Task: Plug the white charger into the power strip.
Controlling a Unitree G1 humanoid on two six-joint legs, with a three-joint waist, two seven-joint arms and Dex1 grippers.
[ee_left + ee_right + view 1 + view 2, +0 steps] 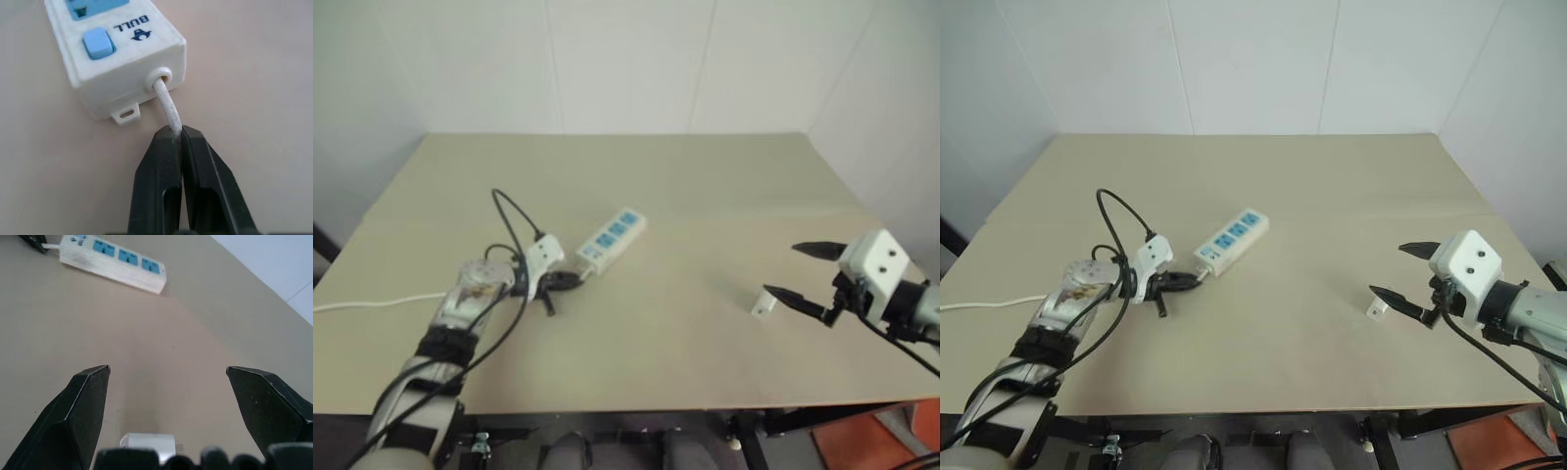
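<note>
The power strip (pixel 610 239) lies at an angle near the table's middle, its blue socket panels facing up. At its near end, my left gripper (pixel 177 133) is shut on the strip's white cord (pixel 166 105), just behind the blue switch. The white charger (pixel 763 304) lies on the table at the right. My right gripper (pixel 806 273) is open well above the table. In the right wrist view the white charger (pixel 147 442) sits low between the open fingers (pixel 83 406).
The cord (pixel 372 304) runs off the table's left edge. A black cable (pixel 514 220) loops above my left wrist. The beige table (pixel 685 186) ends at white walls behind; its front edge is close to both arms.
</note>
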